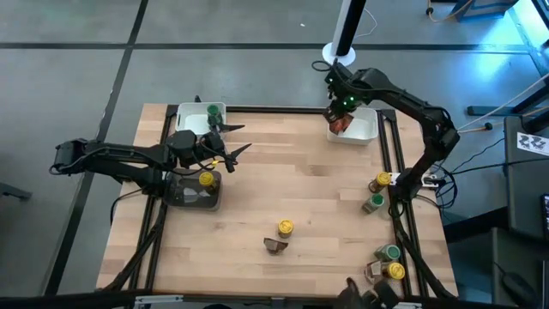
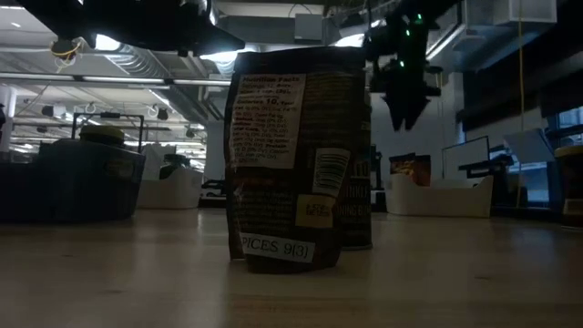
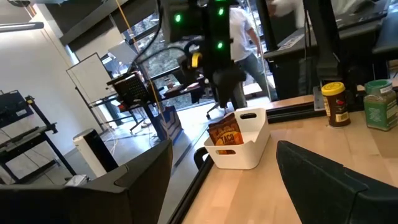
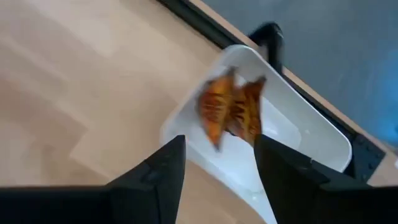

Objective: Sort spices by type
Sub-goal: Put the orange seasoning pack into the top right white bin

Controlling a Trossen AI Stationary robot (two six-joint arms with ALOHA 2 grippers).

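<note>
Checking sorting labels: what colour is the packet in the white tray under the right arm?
Orange-brown packet, seen best in the right wrist view.

Smooth white plastic tray [image 4: 292,134], glossy orange packet [image 4: 231,109], wood-plank table [image 1: 283,172]

Overhead and both wrist views share the white tray [image 1: 364,129] holding packets.

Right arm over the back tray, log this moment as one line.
right gripper jaws open above white tray | orange packet in tray, not gripped | left gripper open beside green-lid jar
</note>
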